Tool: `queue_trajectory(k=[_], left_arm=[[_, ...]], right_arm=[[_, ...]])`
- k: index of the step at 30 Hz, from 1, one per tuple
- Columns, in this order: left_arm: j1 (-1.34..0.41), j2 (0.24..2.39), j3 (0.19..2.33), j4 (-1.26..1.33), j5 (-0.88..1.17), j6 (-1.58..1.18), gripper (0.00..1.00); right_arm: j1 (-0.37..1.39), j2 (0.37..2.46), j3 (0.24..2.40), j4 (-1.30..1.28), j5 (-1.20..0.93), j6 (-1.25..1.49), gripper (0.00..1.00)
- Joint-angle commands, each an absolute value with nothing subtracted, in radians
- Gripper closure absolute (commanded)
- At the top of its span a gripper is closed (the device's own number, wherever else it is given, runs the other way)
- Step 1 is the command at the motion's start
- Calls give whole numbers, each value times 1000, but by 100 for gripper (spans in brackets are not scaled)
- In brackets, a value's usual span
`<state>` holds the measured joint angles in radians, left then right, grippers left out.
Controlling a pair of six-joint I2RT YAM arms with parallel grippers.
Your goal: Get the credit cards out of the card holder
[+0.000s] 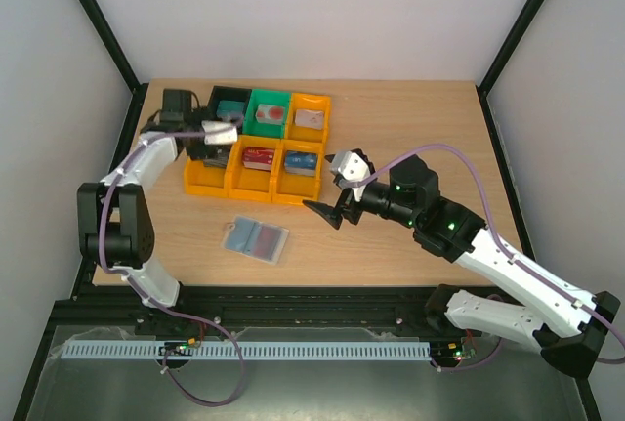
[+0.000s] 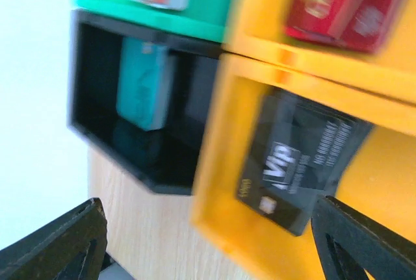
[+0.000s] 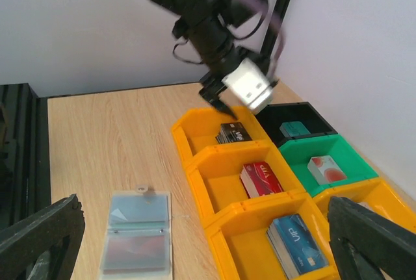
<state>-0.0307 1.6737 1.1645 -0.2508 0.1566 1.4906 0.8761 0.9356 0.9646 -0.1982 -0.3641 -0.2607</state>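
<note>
The card holder (image 1: 256, 238) lies open and flat on the table, between the arms and in front of the bins. In its clear sleeves sit two credit cards, a teal one (image 3: 135, 210) and a red one (image 3: 133, 253). My left gripper (image 1: 216, 150) hangs open over the front-left orange bin (image 2: 227, 215), its fingers (image 2: 58, 247) wide apart and empty. A black card (image 2: 296, 163) lies in that bin just beyond them. My right gripper (image 1: 335, 189) is open and empty above the table, right of the bins and well clear of the holder.
Six bins stand in two rows. The front orange ones hold the black card, a red stack (image 3: 261, 179) and a blue stack (image 3: 296, 244). Behind are a black bin with a teal card (image 2: 144, 85), a green bin (image 1: 268, 108) and an orange bin (image 1: 310, 116).
</note>
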Motion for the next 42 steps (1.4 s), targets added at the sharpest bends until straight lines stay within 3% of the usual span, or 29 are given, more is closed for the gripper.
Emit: queue_trajectory(k=[1, 5, 9, 11, 16, 21, 42], left_arm=[[-34, 1676, 1477, -660, 187, 1006, 11], [-2, 1765, 1716, -999, 201, 685, 10], [-1, 1692, 1564, -879, 145, 450, 21], [-15, 1641, 1427, -760, 87, 393, 31], [-41, 1644, 1268, -591, -27, 315, 72], [-85, 1751, 1254, -577, -94, 268, 92], [-100, 1955, 1320, -432, 9, 126, 97]], right_arm=[[870, 909, 1011, -195, -390, -207, 1], [870, 920, 999, -160, -357, -147, 1], [869, 988, 1039, -170, -217, -42, 1], [868, 1022, 1059, -176, -152, 23, 1], [867, 1059, 1055, -157, -95, 137, 1], [868, 1072, 1040, -135, -69, 192, 1], [868, 1137, 1104, -150, -40, 171, 1]])
